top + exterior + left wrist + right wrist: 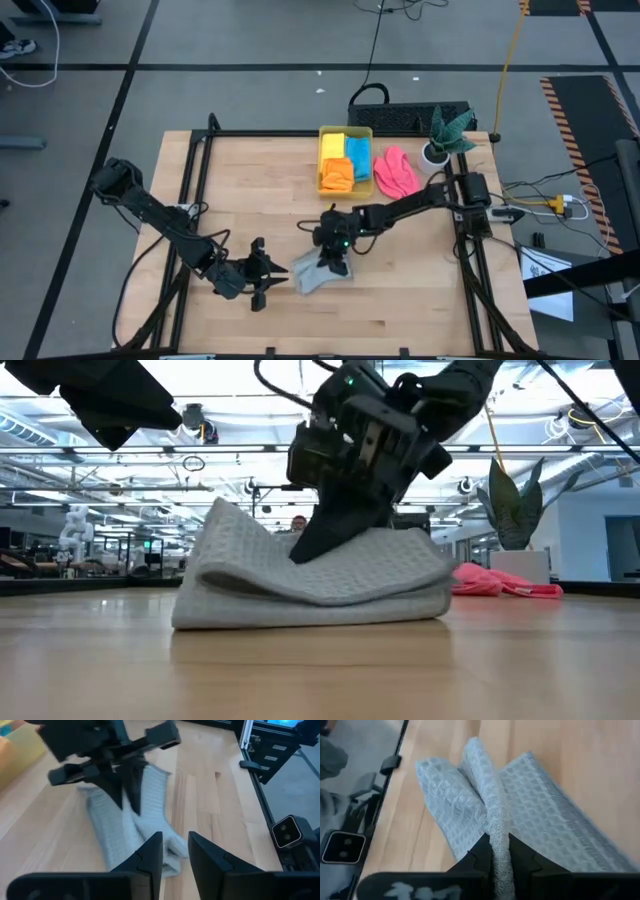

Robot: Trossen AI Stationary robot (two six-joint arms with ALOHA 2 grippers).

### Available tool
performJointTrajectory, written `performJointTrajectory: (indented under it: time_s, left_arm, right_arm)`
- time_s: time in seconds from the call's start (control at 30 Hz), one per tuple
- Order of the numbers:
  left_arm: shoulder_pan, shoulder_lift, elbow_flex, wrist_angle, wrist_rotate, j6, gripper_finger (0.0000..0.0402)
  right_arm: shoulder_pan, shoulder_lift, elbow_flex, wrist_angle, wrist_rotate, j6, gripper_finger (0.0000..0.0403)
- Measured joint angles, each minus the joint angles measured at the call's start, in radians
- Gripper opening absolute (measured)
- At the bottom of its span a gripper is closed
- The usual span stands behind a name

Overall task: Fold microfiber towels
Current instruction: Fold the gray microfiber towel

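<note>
A light grey towel [312, 277] lies folded over on the wooden table near its front edge. My right gripper [500, 851] is shut on a raised ridge of it. My left gripper [175, 851] stands open just left of the towel, pointing at its near corner [172, 862]; it does not touch it. Yellow, blue and orange towels lie in a yellow bin [345, 131]. A pink towel [395, 172] lies crumpled on the table right of the bin. My right gripper pinches a raised fold [492, 820] in the middle of the grey towel [320, 585] between its two fingers. The fingers slant down from the table's far right and lie along the ridge. The towel's underside rests on the table; the cloth humps up at the fingers.
A potted plant [445, 135] stands at the far right corner. A black frame rail [190, 190] runs along the table's sides. Bare wood lies between the grey towel and the bin [260, 200].
</note>
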Motion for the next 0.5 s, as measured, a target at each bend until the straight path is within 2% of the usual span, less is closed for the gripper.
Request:
performJointTrajectory:
  time_s: [0.1, 0.3, 0.37, 0.5]
  left_arm:
    - [-0.001, 0.000, 0.000, 0.001, 0.000, -0.002, 0.0093]
    - [-0.001, 0.000, 0.000, 0.021, 0.001, 0.010, 0.0093]
    - [-0.001, 0.000, 0.000, 0.022, 0.000, 0.021, 0.0093]
    - [-0.001, 0.000, 0.000, 0.021, 0.001, 0.024, 0.0093]
  right_arm:
    - [0.005, -0.017, 0.000, 0.003, -0.068, 0.001, 0.0022]
    - [0.110, -0.052, 0.001, 0.066, -0.385, 0.028, 0.0022]
    - [0.130, -0.053, 0.001, 0.117, -0.388, 0.037, 0.0022]
    - [0.092, -0.027, 0.003, 0.089, -0.264, 0.058, 0.0019]
